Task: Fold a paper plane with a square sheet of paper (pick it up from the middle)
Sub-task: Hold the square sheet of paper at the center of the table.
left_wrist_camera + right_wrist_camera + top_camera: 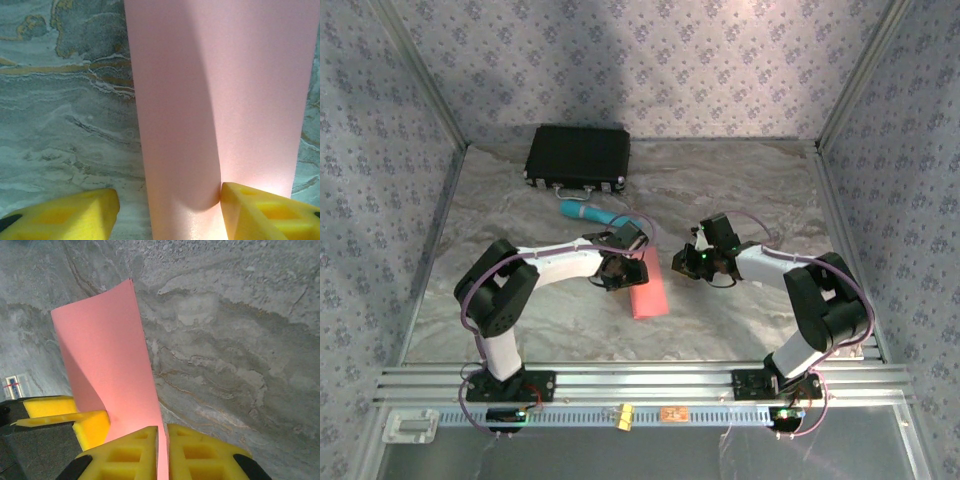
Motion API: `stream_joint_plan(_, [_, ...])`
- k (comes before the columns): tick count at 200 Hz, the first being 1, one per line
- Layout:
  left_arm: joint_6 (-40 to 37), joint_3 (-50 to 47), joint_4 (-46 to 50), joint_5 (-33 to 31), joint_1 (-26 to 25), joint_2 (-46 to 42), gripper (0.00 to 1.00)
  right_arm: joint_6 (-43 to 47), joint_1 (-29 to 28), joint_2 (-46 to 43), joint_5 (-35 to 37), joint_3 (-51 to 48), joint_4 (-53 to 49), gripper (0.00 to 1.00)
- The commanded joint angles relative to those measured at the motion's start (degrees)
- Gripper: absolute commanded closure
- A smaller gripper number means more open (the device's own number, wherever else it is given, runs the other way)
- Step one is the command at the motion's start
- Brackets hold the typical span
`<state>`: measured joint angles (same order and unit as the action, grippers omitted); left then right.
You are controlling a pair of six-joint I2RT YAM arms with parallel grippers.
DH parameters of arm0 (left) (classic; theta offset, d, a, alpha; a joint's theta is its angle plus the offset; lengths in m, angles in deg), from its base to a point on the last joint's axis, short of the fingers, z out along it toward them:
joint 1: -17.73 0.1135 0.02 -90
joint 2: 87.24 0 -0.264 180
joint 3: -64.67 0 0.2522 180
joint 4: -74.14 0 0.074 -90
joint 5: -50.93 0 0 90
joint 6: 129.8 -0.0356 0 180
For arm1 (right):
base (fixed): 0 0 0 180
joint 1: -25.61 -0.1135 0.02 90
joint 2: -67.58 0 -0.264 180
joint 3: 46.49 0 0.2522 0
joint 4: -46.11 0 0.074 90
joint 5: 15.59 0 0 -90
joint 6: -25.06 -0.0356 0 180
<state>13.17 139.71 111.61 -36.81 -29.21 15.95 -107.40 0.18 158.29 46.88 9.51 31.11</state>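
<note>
Evidently thin and limp, the square sheet of paper (107,360) stands bowed between the two grippers over the middle of the marbled table (740,180). It looks almost weightless and quick to crease, so an edge or the curve's ridge seems the safest hold. The right gripper (162,435) holds nothing. The left gripper (169,192) is spread, with one finger (265,210) touching the paper. No writing is legible.
</note>
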Motion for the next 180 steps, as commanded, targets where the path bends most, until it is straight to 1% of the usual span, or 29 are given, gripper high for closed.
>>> stream_joint_plan(1, [-0.94, -2.21, -2.88, 0.55, -0.3, 5.7, 0.41, 1.35, -0.78, -0.95, -1.96, 0.27, 0.31, 0.87])
stream_joint_plan(25, [-0.94, -2.21, -3.05, 0.73, -0.35, 5.96, 0.4, 1.79, -1.59, 0.02, -2.97, 0.98, 0.77, 0.9])
stream_joint_plan(53, [-0.85, -2.3, -3.26, 0.85, -0.27, 6.11, 0.4, 2.37, -2.89, 2.12, -4.27, 2.37, 1.18, 1.0])
stream_joint_plan(107, [-0.76, -2.64, -3.61, 0.9, -0.3, 6.4, 0.4, 2.06, -4.89, 5.81, -3.75, 4.5, 2.19, 1.0])
stream_joint_plan(180, [-0.59, -2.92, -4.1, 1.1, -0.36, 6.49, 0.41, 2.73, -6.6, 11.07, -7.25, 7.33, 2.88, 1.0])
